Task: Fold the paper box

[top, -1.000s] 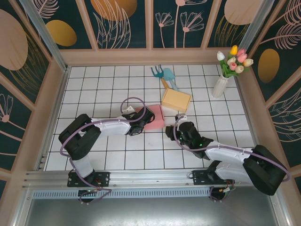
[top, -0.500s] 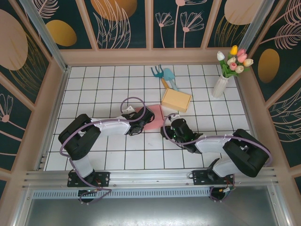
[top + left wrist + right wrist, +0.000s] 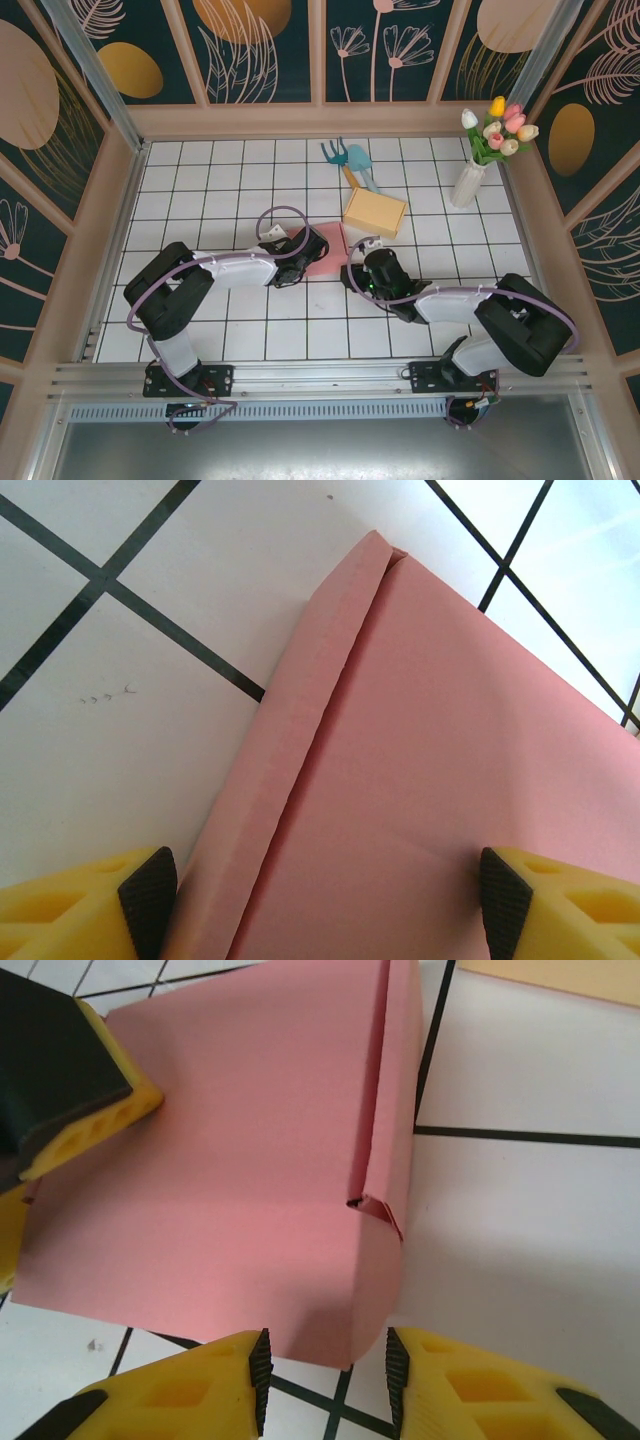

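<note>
- Pink paper box (image 3: 330, 256) sits mid-frame in the top view, between both grippers.
- Left gripper (image 3: 325, 902), spread wide, rests on the box, apparently pinning it.
- Right gripper (image 3: 325, 1372), narrowly parted and empty, faces the box's lower corner, probably to work the side flap (image 3: 396, 1110).

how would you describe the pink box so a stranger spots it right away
Start at the white tiled table and go to its middle, on the arms' side of the tan box. The pink box lies there. Unlike its tan neighbour, it is pink, with a folded flap along one edge.
</note>
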Action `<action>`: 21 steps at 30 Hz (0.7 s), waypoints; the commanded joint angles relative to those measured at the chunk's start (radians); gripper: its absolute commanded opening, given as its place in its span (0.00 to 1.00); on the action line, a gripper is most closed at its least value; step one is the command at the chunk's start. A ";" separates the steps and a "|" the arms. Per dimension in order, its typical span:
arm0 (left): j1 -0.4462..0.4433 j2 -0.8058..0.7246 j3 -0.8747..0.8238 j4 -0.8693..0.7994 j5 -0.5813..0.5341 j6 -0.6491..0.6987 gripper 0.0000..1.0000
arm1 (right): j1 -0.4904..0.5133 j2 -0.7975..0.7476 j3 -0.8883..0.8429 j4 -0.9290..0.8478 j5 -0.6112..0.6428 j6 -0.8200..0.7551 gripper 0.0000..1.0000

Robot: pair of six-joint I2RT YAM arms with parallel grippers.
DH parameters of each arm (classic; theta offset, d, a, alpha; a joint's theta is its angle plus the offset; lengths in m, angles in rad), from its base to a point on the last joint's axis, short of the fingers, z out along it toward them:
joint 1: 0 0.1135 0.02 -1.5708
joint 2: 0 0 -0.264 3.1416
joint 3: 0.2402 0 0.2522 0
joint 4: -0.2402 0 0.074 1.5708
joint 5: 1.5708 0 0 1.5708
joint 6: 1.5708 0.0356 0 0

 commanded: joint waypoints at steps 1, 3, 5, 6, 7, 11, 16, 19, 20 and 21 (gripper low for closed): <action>0.017 0.062 -0.055 -0.212 0.031 0.024 0.78 | -0.007 -0.029 0.033 -0.009 0.014 -0.014 0.39; 0.018 0.063 -0.054 -0.211 0.031 0.025 0.78 | -0.010 -0.022 0.044 -0.017 0.016 -0.019 0.39; 0.017 0.061 -0.055 -0.211 0.034 0.024 0.78 | -0.016 -0.006 0.060 -0.027 0.016 -0.025 0.39; 0.017 0.061 -0.056 -0.210 0.033 0.026 0.78 | -0.019 0.002 0.066 -0.030 0.011 -0.028 0.39; 0.017 0.060 -0.057 -0.210 0.034 0.026 0.78 | -0.022 0.013 0.070 -0.030 0.006 -0.029 0.39; 0.017 0.057 -0.060 -0.209 0.033 0.027 0.79 | -0.027 0.046 0.063 0.001 -0.020 -0.023 0.37; 0.018 0.055 -0.060 -0.209 0.034 0.027 0.78 | -0.028 0.090 0.055 0.044 -0.063 -0.008 0.36; 0.017 0.057 -0.061 -0.207 0.034 0.026 0.78 | -0.028 0.108 0.044 0.073 -0.063 -0.003 0.35; 0.017 0.056 -0.061 -0.206 0.035 0.027 0.78 | -0.028 0.111 0.039 0.086 -0.090 0.000 0.35; 0.017 0.056 -0.060 -0.206 0.035 0.027 0.78 | -0.029 0.114 0.034 0.096 -0.096 0.002 0.35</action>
